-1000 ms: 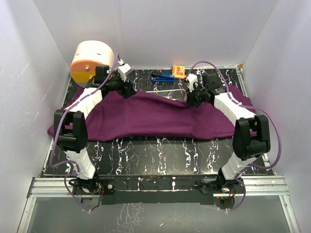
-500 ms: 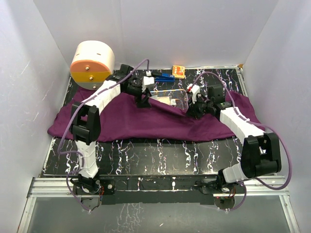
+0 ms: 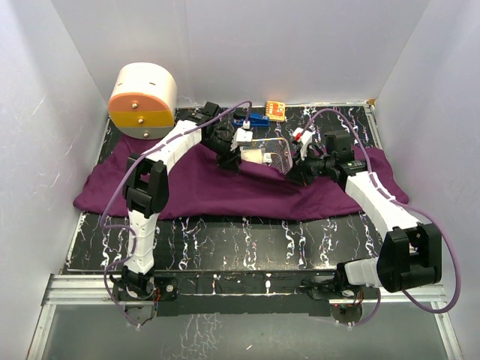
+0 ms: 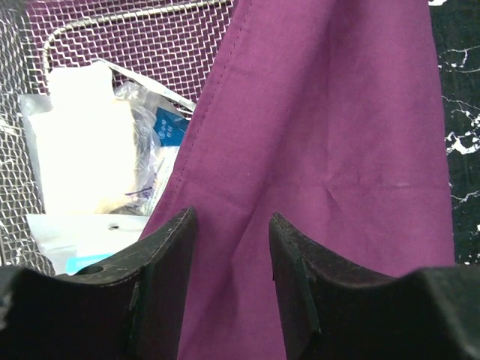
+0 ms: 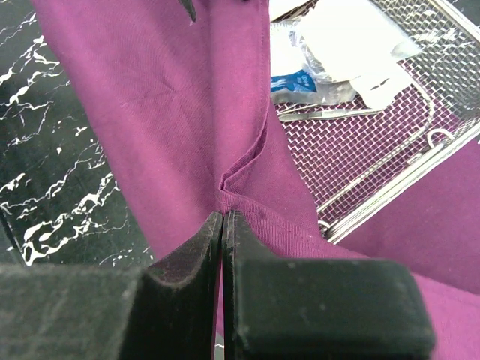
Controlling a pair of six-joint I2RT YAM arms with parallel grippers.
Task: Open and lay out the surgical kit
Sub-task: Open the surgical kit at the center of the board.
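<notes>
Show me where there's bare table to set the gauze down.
The widest bare strip of table runs between the purple cloth's near edge and the arm bases. A smaller patch lies in the far right corner, behind the right gripper. Far centre is crowded: wire-mesh tray, left gripper, blue item, orange item; the drum fills the far left.

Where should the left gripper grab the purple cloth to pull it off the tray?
Pinch the purple cloth at its stitched hem where it drapes across the wire-mesh tray, coming down from above with one finger on each side. That edge is free and probably raised by the tray, whereas elsewhere it is broad sheet.
</notes>
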